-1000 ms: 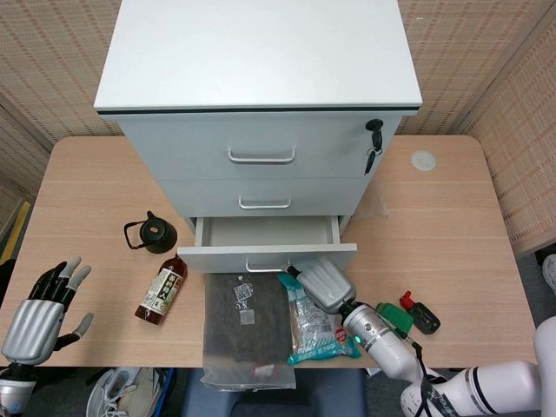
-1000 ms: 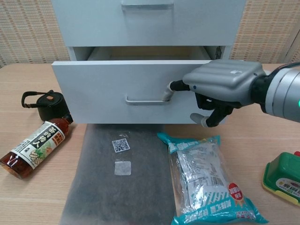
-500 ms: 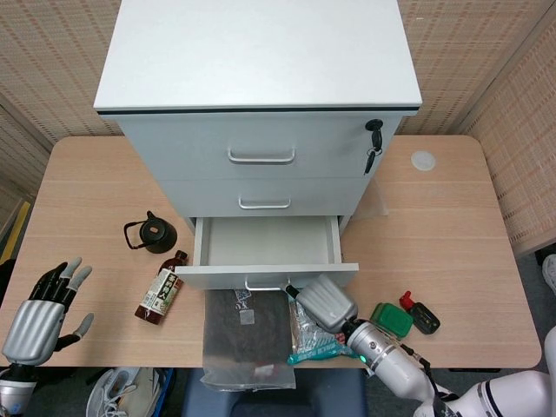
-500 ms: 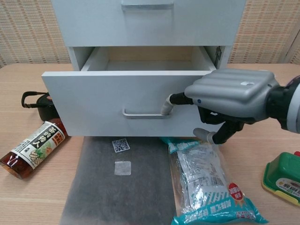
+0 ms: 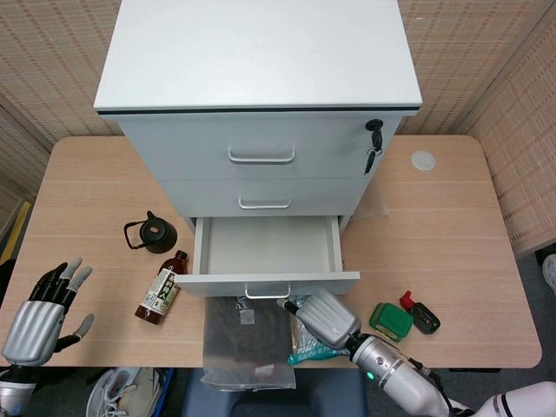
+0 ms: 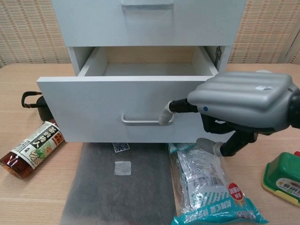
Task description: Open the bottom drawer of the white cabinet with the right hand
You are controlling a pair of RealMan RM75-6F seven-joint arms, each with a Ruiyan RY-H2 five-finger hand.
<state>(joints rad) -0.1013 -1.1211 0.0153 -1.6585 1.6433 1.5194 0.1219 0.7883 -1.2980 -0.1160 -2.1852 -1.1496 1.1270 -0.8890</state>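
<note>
The white cabinet (image 5: pixel 261 104) stands at the back of the table with its bottom drawer (image 5: pixel 265 248) pulled far out and empty inside. The drawer front (image 6: pixel 126 110) carries a silver handle (image 6: pixel 145 121). My right hand (image 6: pixel 243 105) is in front of the drawer, one finger just in front of the right end of the handle, the others curled underneath. In the head view the right hand (image 5: pixel 328 314) sits just below the drawer front. My left hand (image 5: pixel 39 313) hovers with spread fingers and nothing in it at the table's front left edge.
A brown bottle (image 6: pixel 33 147) lies left of the drawer, a black kettle (image 5: pixel 155 233) behind it. A grey bag (image 6: pixel 122 187) and a teal snack packet (image 6: pixel 211 187) lie under and before the drawer front. A green box (image 6: pixel 283 178) and a red-black item (image 5: pixel 419 313) lie right.
The right hand has drawn back toward me with the handle, and the bottom drawer has slid further out over the grey bag and snack packet. The left hand has stayed still.
</note>
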